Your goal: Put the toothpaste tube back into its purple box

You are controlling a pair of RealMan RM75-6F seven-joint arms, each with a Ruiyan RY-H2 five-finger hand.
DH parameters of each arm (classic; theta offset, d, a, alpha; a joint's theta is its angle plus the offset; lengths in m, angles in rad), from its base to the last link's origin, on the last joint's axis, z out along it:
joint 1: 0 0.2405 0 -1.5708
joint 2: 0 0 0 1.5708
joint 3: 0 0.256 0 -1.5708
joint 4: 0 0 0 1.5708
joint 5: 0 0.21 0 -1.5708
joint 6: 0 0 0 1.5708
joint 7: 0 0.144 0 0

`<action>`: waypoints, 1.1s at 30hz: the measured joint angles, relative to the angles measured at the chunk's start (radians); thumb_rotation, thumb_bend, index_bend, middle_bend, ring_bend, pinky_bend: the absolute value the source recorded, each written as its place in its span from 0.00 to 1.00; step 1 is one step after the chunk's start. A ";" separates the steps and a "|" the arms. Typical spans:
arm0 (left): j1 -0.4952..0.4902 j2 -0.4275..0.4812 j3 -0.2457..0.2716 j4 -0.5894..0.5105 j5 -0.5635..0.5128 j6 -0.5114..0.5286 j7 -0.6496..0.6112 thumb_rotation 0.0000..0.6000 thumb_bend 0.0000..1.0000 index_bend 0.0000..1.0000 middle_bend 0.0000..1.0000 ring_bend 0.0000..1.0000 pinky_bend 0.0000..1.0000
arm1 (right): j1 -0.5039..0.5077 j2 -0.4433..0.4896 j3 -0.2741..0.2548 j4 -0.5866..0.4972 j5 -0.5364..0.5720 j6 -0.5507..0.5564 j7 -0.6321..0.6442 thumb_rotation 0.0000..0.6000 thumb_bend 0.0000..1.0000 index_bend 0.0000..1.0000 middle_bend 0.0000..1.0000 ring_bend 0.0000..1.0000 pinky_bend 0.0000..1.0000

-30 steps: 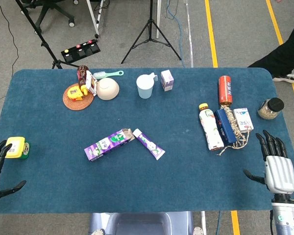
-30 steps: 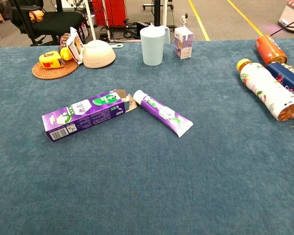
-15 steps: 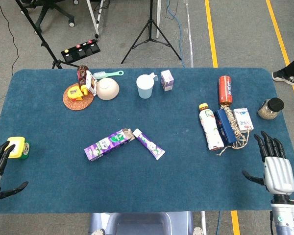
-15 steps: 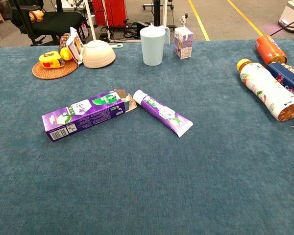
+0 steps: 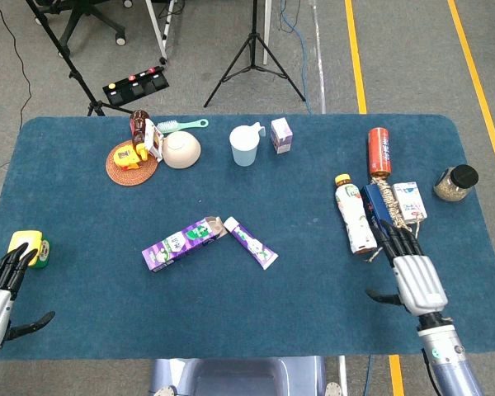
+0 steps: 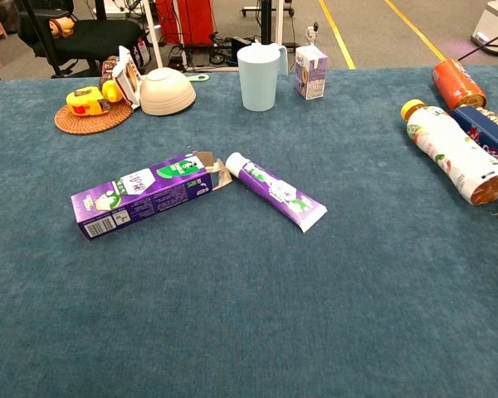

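Note:
The purple toothpaste box (image 5: pixel 181 242) (image 6: pixel 144 194) lies flat near the table's middle, its open flap end facing right. The purple-and-white toothpaste tube (image 5: pixel 250 242) (image 6: pixel 275 191) lies just right of that opening, cap end toward the box. My left hand (image 5: pixel 0 295) hovers at the front left edge, fingers spread, holding nothing. My right hand (image 5: pixel 411 273) is at the front right, fingers spread and empty, well right of the tube. Neither hand shows in the chest view.
A yellow-green container sits by my left hand. A bottle (image 5: pixel 355 214), dark blue box (image 5: pixel 379 211), rope, orange can (image 5: pixel 379 151) and jar (image 5: pixel 456 183) crowd the right. Bowl (image 5: pixel 181 149), cup (image 5: pixel 244 146), small carton (image 5: pixel 281 134) and wicker mat (image 5: pixel 133 165) stand at the back.
My right hand has moved left and inward from the table's right edge toward the bottle. My left hand has shifted slightly toward the front. Box and tube have not moved.

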 measured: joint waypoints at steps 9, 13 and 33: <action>-0.004 0.010 -0.017 -0.001 -0.036 -0.009 -0.028 1.00 0.08 0.00 0.00 0.00 0.10 | 0.134 -0.094 0.063 -0.027 0.160 -0.107 -0.213 1.00 0.00 0.00 0.00 0.00 0.00; -0.011 0.013 -0.022 -0.003 -0.048 -0.024 -0.035 1.00 0.08 0.00 0.00 0.00 0.10 | 0.185 -0.147 0.085 -0.063 0.249 -0.143 -0.258 1.00 0.00 0.00 0.00 0.00 0.00; -0.019 0.027 -0.037 -0.006 -0.084 -0.044 -0.064 1.00 0.08 0.00 0.00 0.00 0.10 | 0.473 -0.619 0.167 0.034 0.479 -0.014 -0.705 1.00 0.00 0.00 0.00 0.00 0.00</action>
